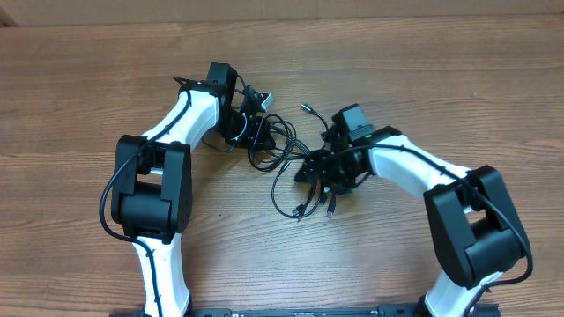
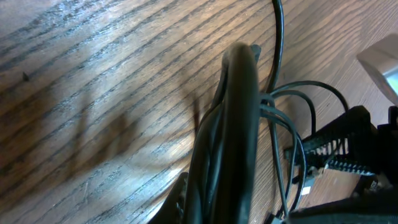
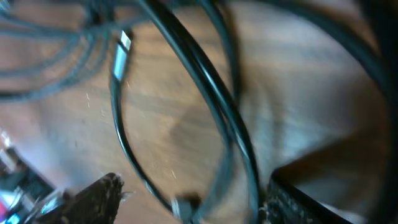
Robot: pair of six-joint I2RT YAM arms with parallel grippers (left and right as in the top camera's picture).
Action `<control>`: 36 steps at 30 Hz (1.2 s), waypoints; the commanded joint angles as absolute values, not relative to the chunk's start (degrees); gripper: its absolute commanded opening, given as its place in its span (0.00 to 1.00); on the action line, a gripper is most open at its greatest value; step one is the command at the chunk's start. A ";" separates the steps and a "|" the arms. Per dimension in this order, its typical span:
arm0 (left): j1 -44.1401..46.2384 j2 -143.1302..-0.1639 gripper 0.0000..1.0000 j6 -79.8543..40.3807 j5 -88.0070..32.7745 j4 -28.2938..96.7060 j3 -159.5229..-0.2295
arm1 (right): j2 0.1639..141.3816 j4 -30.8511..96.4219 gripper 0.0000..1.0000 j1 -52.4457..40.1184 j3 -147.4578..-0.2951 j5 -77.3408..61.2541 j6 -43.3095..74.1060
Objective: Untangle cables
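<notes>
The cables [image 1: 284, 160] lie as a loose black tangle on the wooden table between my two arms, with a plug end [image 1: 306, 107] sticking out at the back. My left gripper [image 1: 256, 132] is shut, and a thick bunch of the cables [image 2: 233, 124] runs up the middle of the left wrist view. My right gripper [image 1: 319, 167] sits over the tangle's right side. In the right wrist view it [image 3: 193, 199] stands open, with several cable loops [image 3: 205, 81] and a silvery plug [image 3: 122, 46] crossing the gap between its fingers [image 3: 93, 196].
Bare wooden table [image 1: 88, 70] surrounds the tangle. The left arm [image 1: 150, 185] and right arm [image 1: 467, 220] close in from both sides. In the left wrist view, black ribbed parts of the other arm [image 2: 345, 146] sit close on the right.
</notes>
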State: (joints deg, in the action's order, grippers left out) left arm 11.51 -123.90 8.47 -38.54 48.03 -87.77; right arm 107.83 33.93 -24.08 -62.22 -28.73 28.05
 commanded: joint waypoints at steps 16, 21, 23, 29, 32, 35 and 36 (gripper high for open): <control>11.60 -124.38 0.04 7.46 -38.54 47.97 -89.17 | 107.66 42.33 0.75 -23.03 -66.87 -13.93 31.11; 11.62 -124.38 0.05 7.46 -38.54 47.92 -89.17 | 107.35 53.25 0.73 -22.15 -74.89 -12.88 25.28; 11.66 -124.38 0.05 7.46 -38.54 47.92 -89.17 | 107.35 54.46 0.76 -22.55 -76.73 -13.15 24.08; 11.66 -124.38 0.05 7.46 -38.54 47.94 -89.17 | 107.37 53.45 0.78 -23.46 -77.97 -16.69 20.47; 11.66 -124.38 0.05 7.46 -38.54 47.92 -89.17 | 107.37 52.36 0.73 -23.66 -77.95 -16.56 20.53; 11.66 -124.38 0.05 7.46 -38.54 47.94 -89.17 | 107.37 50.28 0.66 -24.67 -77.49 -16.53 20.97; 11.66 -124.38 0.05 7.46 -38.54 47.92 -89.17 | 107.37 49.65 0.64 -25.06 -77.21 -16.53 20.97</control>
